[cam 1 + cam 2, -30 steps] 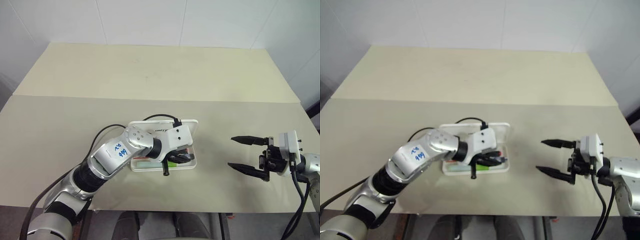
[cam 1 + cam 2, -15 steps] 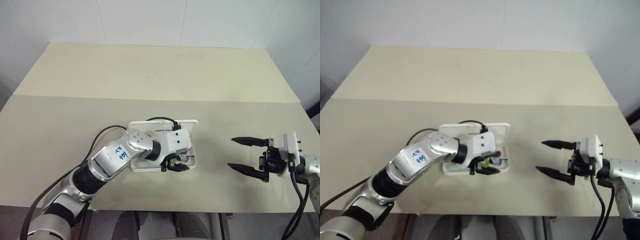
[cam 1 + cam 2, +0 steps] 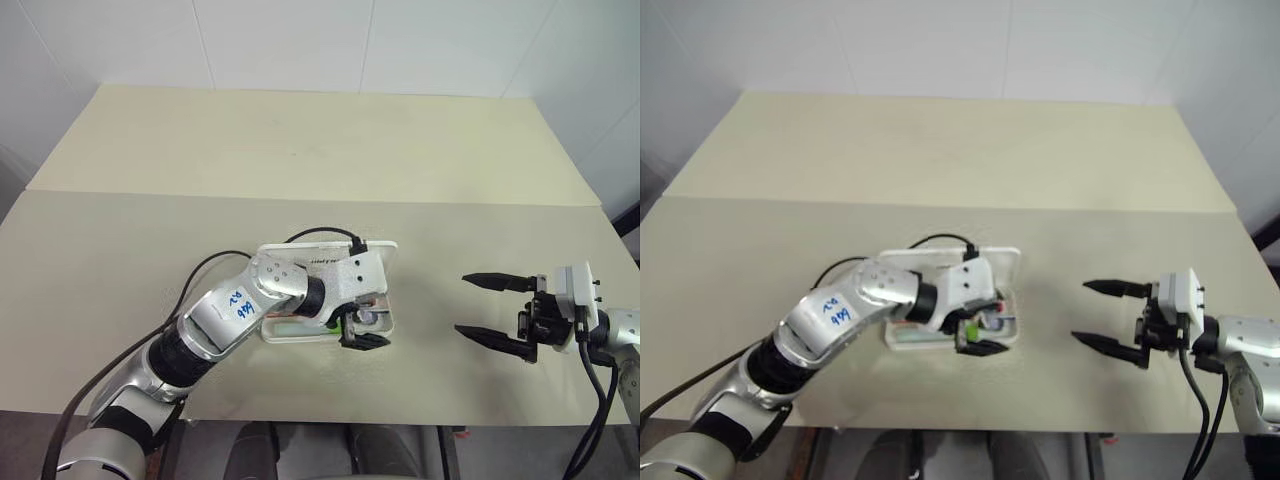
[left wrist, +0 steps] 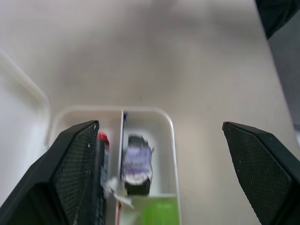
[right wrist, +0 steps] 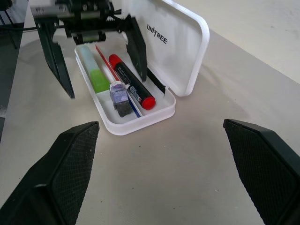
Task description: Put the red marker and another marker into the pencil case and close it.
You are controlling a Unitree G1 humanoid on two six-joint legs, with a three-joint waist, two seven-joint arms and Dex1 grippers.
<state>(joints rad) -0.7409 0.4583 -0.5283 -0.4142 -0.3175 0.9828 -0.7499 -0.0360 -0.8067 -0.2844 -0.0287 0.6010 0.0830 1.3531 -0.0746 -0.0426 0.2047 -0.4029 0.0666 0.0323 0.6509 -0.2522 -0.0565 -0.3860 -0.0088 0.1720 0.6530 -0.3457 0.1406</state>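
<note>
Head views: the white pencil case (image 3: 375, 255) lies open on the beige table (image 3: 300, 150), lid raised at the far side; the left claw (image 3: 362, 332) hangs over its tray, fingers spread, gripping nothing; the right claw (image 3: 497, 308) waits well apart to the right above bare table, fingers spread and empty.

Left wrist view: between the parted fingers (image 4: 75, 164) the tray's end shows the red marker (image 4: 101, 138) beside the divider, a small purple-and-black object (image 4: 136, 165), and a green cap (image 4: 159, 213).

Right wrist view: the red marker (image 5: 132, 82) lies in the tray next to the lid; the green-capped highlighter (image 5: 93, 70) lies in the tray's other lane; the left claw's fingers stand over them.
</note>
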